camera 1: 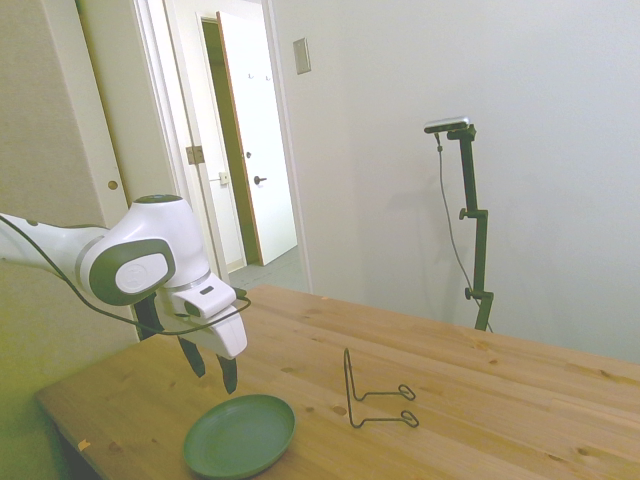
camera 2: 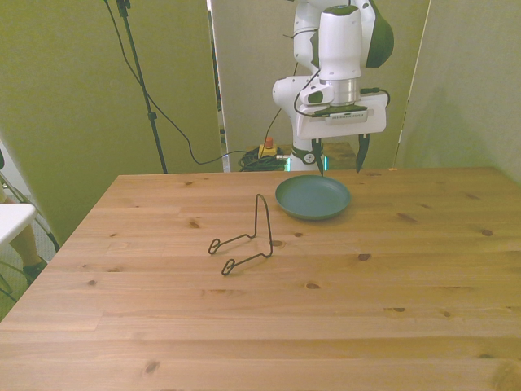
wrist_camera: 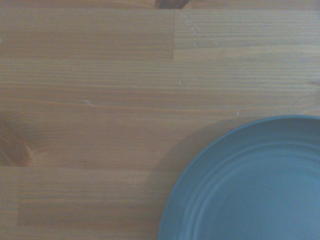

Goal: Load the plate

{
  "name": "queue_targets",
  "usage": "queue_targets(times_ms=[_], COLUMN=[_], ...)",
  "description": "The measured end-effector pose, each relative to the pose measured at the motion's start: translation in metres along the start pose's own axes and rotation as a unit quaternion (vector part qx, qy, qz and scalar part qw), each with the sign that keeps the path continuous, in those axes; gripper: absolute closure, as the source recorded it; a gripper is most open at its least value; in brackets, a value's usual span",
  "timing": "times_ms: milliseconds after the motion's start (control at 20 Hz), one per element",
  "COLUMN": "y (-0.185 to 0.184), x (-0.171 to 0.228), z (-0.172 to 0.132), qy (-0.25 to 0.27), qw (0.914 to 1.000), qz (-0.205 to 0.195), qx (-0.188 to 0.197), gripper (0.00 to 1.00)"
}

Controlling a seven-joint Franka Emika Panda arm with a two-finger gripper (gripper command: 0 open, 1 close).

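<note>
So the plate (camera 2: 313, 197) is lying flat on the bench (camera 2: 366, 277), toward the robot's end, and the tool (camera 2: 339, 160) hangs above its far rim with its fingers spread and nothing between them. The wire stand (camera 2: 247, 238) sits a bit off to the front view's left of the plate, clearly apart from it, upright bar up and two little feet on the wood.

My guess is "load" means getting the plate into that stand, so the step in hand is the pickup. A flat plate gives you only the raised rim to pinch, so I'd drop one finger inside the rim and one outside, then close. The wrist view shows only a part of the plate (wrist_camera: 250, 185), so the tool isn't centred over it, which suits a rim grab.

Room-wise it looks easy: lots of bare wood all round. The plate sits fairly near the bench's edge in the side view, so don't shove it that way.
</note>
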State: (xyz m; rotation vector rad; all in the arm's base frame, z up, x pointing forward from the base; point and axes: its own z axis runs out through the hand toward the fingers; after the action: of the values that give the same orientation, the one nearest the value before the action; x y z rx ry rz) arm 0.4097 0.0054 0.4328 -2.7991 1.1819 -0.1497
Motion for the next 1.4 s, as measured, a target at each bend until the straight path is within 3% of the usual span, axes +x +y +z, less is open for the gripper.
queue_targets(times_ms=[400,600,900,1100,1400], y=[-0.011,-0.026,-0.044,-0.040,-0.042], x=[-0.013,-0.033,-0.087,-0.100,-0.107], z=[0.005,0.023,0.065,0.084,0.086], qy=[0.021,0.019,0.012,0.020,0.053], qw=[0.9980,0.9946,0.9860,0.9785,0.9670], qz=[-0.048,-0.081,-0.124,-0.144,-0.174], qx=[-0.035,-0.062,-0.111,-0.146,-0.178], gripper=[0.00,0.00,0.00,0.00,0.00])
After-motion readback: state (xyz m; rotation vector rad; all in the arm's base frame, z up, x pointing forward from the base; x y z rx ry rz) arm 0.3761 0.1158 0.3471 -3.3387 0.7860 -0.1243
